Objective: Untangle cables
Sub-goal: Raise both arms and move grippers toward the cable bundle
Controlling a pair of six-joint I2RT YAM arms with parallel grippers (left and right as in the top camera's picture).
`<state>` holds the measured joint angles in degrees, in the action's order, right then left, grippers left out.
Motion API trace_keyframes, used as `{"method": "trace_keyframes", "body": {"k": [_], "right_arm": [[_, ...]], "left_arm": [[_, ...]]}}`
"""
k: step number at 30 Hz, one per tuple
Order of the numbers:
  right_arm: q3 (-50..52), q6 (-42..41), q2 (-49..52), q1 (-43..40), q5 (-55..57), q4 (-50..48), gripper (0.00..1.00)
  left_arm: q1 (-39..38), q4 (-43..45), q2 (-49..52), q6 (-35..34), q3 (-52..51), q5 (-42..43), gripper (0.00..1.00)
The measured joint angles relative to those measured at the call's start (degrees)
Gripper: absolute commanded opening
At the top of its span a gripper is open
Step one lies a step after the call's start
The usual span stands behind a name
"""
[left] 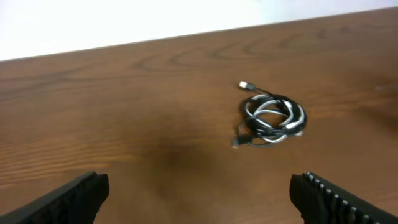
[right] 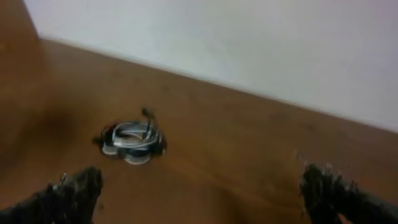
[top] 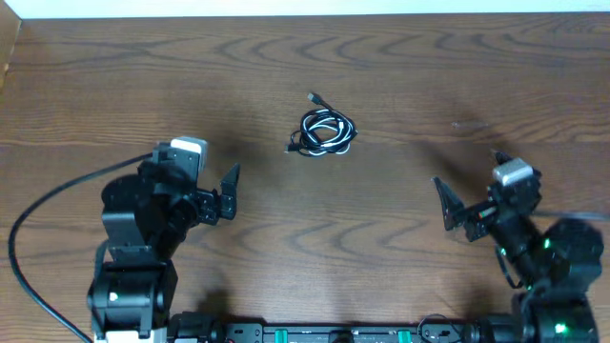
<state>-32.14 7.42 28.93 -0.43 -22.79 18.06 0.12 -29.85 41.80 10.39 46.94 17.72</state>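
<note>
The cables (top: pixel 326 133) lie in one small coiled heap on the wooden table (top: pixel 400 57), black loops wound together with a white one. A plug end (top: pixel 313 97) sticks out toward the far side. The left wrist view shows the heap (left: pixel 273 118) ahead and right of centre. In the right wrist view the heap (right: pixel 132 140) is blurred and to the left. My left gripper (top: pixel 200 171) (left: pixel 199 186) is open, well short of the heap, with nothing between its fingers. At the right my right gripper (top: pixel 472 181) (right: pixel 202 183) is also open and holds nothing.
A thick black arm cord (top: pixel 29 229) loops across the table at the near left. A black mounting rail (top: pixel 334 333) runs along the front edge. The table's far edge meets a white wall (left: pixel 124 18).
</note>
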Motion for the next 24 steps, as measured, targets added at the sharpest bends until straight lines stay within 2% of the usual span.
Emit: {"method": "trace_keyframes", "body": {"k": [6,12,17,24], "right_arm": [[-11.7,4.2,11.6,0.0,-0.9,8.8,0.99],[-20.5,6.3,23.8,0.0,-1.0,12.2,0.99],[-23.8,6.9,32.2,0.0,-1.0,13.2,0.99],[-24.6,7.0,39.0,0.0,-1.1,13.0,0.99]], "left_arm": [[-0.2,-5.2,5.9,0.2,7.3,2.6,0.98],[-0.2,-11.0,15.7,0.2,18.4,3.9,0.98],[-0.2,-13.9,23.3,0.2,24.6,4.7,0.98],[-0.2,-15.5,29.0,0.2,25.3,7.0,0.98]]}}
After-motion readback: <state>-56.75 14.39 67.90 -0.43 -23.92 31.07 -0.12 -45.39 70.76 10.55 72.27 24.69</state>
